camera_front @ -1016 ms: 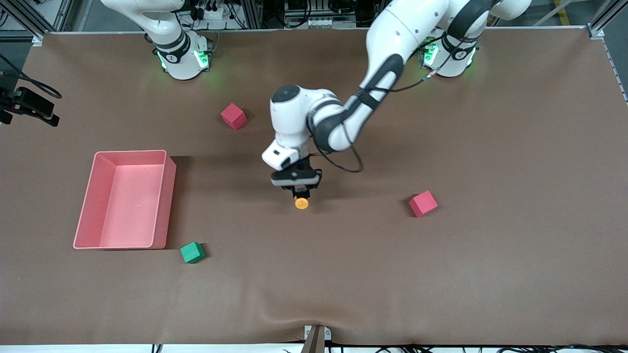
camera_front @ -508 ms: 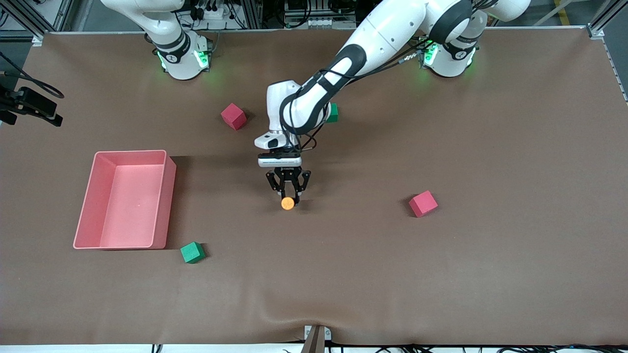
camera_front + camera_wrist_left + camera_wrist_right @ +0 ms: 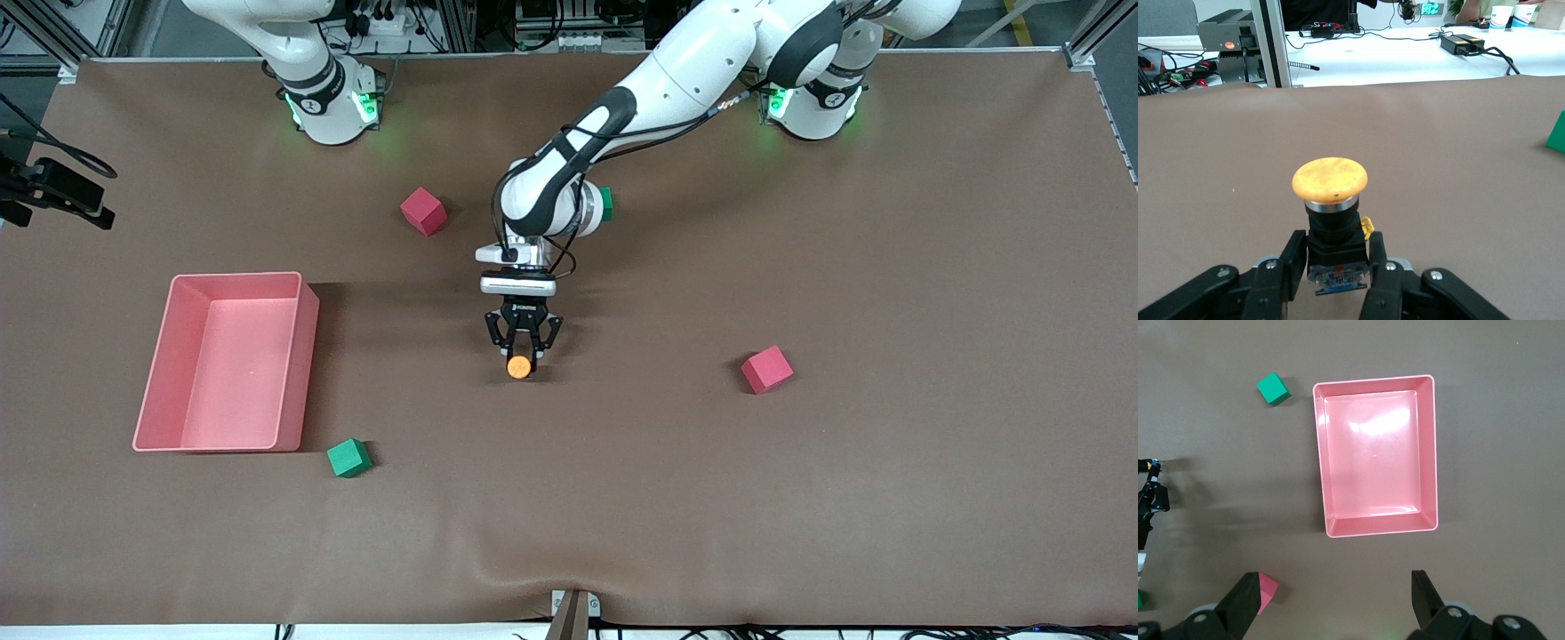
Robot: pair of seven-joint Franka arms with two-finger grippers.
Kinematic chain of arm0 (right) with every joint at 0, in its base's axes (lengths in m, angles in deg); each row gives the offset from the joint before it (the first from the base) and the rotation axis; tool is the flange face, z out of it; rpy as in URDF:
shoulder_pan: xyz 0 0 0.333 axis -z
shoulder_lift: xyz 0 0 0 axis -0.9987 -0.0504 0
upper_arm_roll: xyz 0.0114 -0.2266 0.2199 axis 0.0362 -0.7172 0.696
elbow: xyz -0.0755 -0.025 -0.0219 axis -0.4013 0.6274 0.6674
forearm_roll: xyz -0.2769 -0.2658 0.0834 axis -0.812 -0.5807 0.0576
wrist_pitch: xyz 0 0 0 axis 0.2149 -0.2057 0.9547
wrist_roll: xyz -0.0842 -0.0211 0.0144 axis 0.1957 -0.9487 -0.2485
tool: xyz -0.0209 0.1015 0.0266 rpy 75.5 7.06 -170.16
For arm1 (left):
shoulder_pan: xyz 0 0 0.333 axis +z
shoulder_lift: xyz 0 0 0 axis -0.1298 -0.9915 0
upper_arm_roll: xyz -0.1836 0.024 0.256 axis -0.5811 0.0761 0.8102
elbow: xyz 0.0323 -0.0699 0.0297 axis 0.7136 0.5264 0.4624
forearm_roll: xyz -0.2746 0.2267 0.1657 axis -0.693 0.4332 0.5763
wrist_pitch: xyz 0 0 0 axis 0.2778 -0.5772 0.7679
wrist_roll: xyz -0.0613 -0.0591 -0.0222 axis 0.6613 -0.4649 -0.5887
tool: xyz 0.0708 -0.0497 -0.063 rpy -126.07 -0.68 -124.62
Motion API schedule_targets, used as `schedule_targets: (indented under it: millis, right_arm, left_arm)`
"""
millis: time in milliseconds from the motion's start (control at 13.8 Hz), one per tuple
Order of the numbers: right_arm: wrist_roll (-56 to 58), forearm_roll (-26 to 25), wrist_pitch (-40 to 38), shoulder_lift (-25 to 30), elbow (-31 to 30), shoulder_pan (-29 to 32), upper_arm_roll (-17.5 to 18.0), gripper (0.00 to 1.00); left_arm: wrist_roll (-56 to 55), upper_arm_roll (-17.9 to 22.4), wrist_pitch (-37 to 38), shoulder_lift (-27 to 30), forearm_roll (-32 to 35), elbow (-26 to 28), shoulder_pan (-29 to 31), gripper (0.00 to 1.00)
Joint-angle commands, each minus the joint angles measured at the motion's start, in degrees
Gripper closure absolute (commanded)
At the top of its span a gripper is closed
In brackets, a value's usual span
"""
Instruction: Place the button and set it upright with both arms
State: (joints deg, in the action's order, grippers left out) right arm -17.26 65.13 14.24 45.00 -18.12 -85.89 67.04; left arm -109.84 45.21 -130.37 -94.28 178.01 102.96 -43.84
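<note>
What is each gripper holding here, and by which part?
The left gripper clamps the button by its black body; the right gripper holds nothing.

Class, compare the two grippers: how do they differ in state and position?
The left gripper is shut on the button, low over mid-table; the right gripper is open and empty. The left is in the front view; the right hangs high over the pink tray. Both have black fingers.

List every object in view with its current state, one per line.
button: held by its black body in the left gripper, orange cap toward the front camera.
right gripper: open, empty, waiting high over the table.
pink tray: empty.
red cubes: loose on the table.
green cube: loose beside the tray's nearer corner.
second green cube: partly hidden under the left arm.
</note>
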Motion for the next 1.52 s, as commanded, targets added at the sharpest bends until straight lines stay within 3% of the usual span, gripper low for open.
schedule_targets:
  millis: [0,73,218,363,580,943,1233,1451]
  right_arm:
    - [0.0,1.0,-0.8,-0.7,1.4,0.2,0.1,0.0]
    - [0.0,1.0,-0.8,-0.7,1.3,0.2,0.1,0.0]
    - [0.0,1.0,-0.9,-0.7,1.4,0.2,0.1,0.0]
    - [0.0,1.0,-0.9,-0.7,1.3,0.0,0.0,0.0]
    - [0.0,1.0,-0.9,-0.7,1.3,0.0,-0.2,0.0]
    - [0.0,1.1,-0.9,-0.7,1.3,0.0,-0.3,0.0]
    - [0.0,1.1,-1.0,-0.7,1.2,0.1,-0.4,0.0]
    - [0.0,1.1,-1.0,-0.7,1.1,0.1,-0.4,0.0]
  left_arm:
    - [-4.9,-1.0,-0.5,-3.7,6.4,-4.3,0.5,0.99]
    - [-4.9,-1.0,-0.5,-3.7,6.3,-4.1,0.5,0.78]
    - [-3.1,-1.0,-0.5,-3.7,6.1,-3.7,0.8,0.0]
    - [-2.9,-1.2,-0.3,-1.6,1.6,-3.3,0.5,0.0]
    - [-0.2,-1.8,0.9,2.2,-16.7,-3.2,-1.3,0.0]
    - [30.2,-3.2,16.9,19.4,-65.9,-3.6,-1.1,0.0]
    - [45.4,-3.2,29.4,33.1,-84.1,-3.5,10.2,0.0]
    - [61.7,-3.5,42.7,40.7,-86.4,-3.5,20.0,0.0]
